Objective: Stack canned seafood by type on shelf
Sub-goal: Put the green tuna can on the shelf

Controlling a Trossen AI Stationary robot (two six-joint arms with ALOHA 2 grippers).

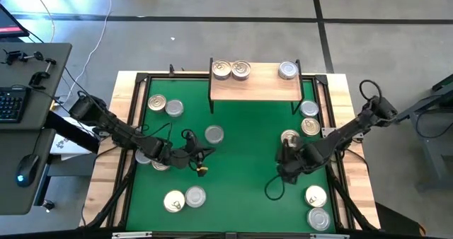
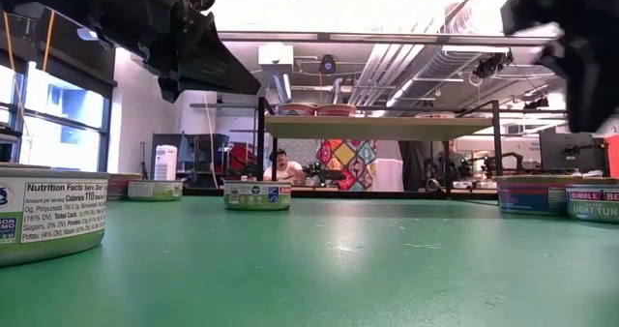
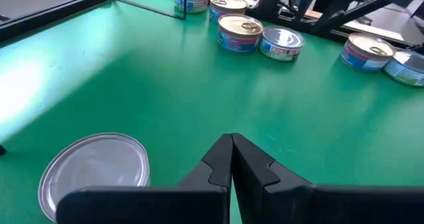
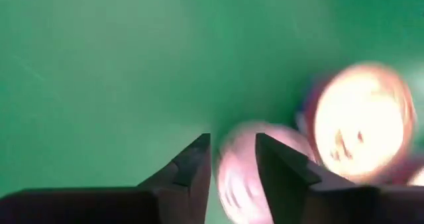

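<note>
The shelf (image 1: 255,89), a light-wood board on black legs at the far middle, carries two golden-lidded cans (image 1: 231,70) and one silver-lidded can (image 1: 287,71). More cans lie flat about the green mat (image 1: 241,189). My left gripper (image 1: 207,153) is shut with nothing in it, raised over the mat's middle, just near of a silver-lidded can (image 1: 214,134) (image 3: 93,171). My right gripper (image 1: 286,161) (image 4: 232,161) points down with its fingers apart, raised over the mat beside a golden-lidded can (image 1: 290,137) (image 4: 358,118). A blurred pinkish can (image 4: 242,168) shows beneath its fingers.
Cans sit in pairs at the mat's left (image 1: 165,106), right (image 1: 309,117), near left (image 1: 184,199) and near right (image 1: 317,206); two more lie under my left arm (image 1: 152,160). A black frame (image 1: 138,105) borders the mat. Bare mat lies in the middle near the front.
</note>
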